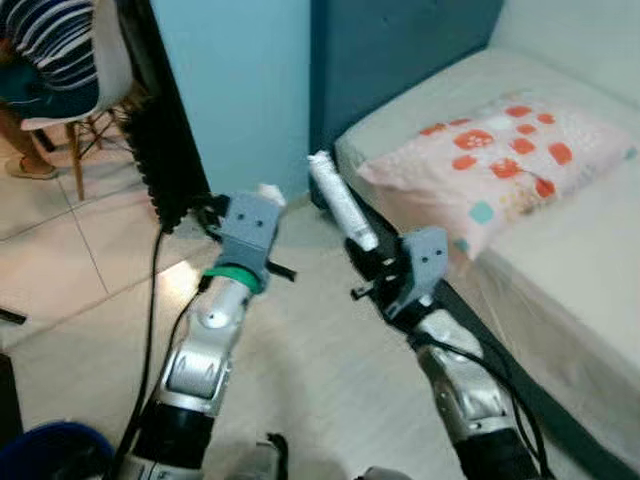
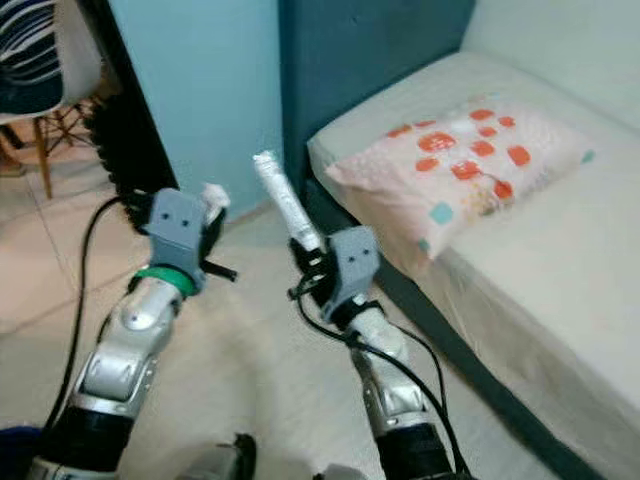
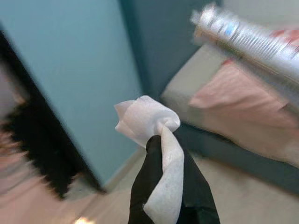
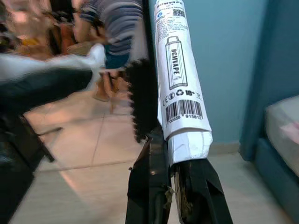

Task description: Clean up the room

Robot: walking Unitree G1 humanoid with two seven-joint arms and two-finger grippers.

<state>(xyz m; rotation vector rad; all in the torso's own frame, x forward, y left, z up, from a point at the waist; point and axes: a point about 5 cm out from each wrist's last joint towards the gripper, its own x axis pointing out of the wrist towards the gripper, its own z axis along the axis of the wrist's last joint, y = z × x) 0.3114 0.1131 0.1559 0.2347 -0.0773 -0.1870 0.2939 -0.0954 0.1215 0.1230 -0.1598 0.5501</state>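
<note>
We carry litter in both arms above the floor beside the bed point(image 1: 560, 260). Our left end effector point(image 3: 161, 140) is clamped on a crumpled tissue point(image 3: 147, 119); our right end effector point(image 4: 173, 154) pinches a white packet point(image 4: 180, 70) upright, probably bound for a bin.

Crumpled tissue and white vape box, both held off the floor.

White tissue point(image 3: 148, 122) was bunched, pinched in the left hand point(image 1: 262, 203), wad poking past the fingertips. The narrow white box point(image 4: 180, 70), printed with a barcode and vape drawing, stood tilted in the right hand point(image 1: 368, 250), lower end clamped, beside the bed point(image 1: 590, 270) edge.
</note>
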